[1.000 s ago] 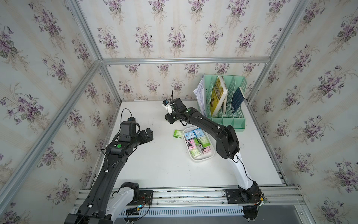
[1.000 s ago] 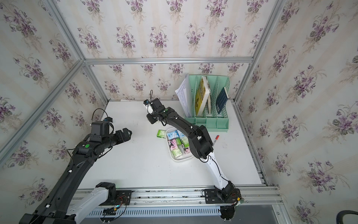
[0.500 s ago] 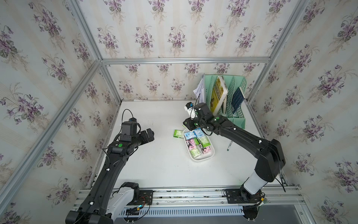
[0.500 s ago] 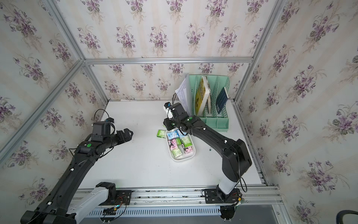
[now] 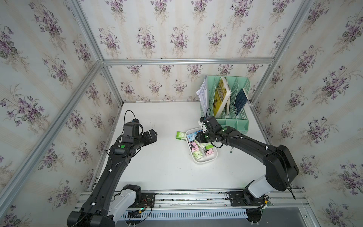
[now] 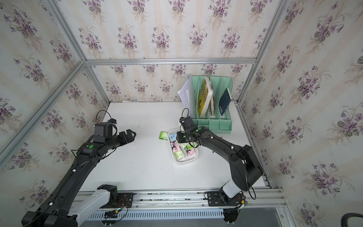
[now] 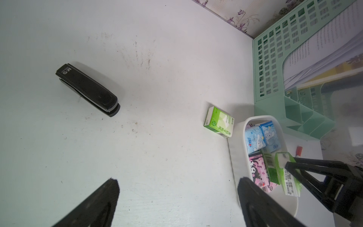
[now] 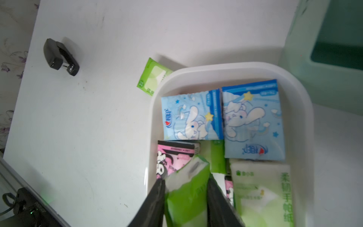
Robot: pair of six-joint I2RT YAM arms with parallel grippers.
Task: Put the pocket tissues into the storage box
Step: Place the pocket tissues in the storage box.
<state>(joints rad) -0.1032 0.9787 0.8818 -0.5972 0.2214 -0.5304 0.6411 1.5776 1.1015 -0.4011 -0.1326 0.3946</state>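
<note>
Currently your right gripper [image 8: 186, 181] has its two dark fingers [image 8: 155, 198] pinching a green-and-white pack [image 8: 187, 192] by its flat faces, so the jaws stand only as far apart as the pack is thick. You are holding that pack on edge over the inside of the storage box [image 8: 225, 67], above a pink pack [image 8: 172, 155] and a strip of another green one. You cannot tell from these views whether it touches them. The box, a shallow white tub, sits on the white table [image 5: 167, 167] just in front of the mint green file organizer [image 5: 236, 123], and in both top views your right wrist hides part of it. Of the pocket tissues lying in it, two light blue packs [image 8: 192, 116] sit side by side at the end toward the back wall. The pink pack comes next, and a pale green flat pack [image 8: 261, 190] lies beside your fingers. One loose green pack [image 5: 181, 135] lies flat on the table just beside the box's outer wall, at that same far end. Your left gripper [image 7: 177, 179] hangs over bare table, well apart from the box, its fingers spread wide. A black stapler [image 7: 88, 90] lies on the table ahead of it, and a red-capped pen [image 7: 299, 151] rests near the box on the organizer's side.
</note>
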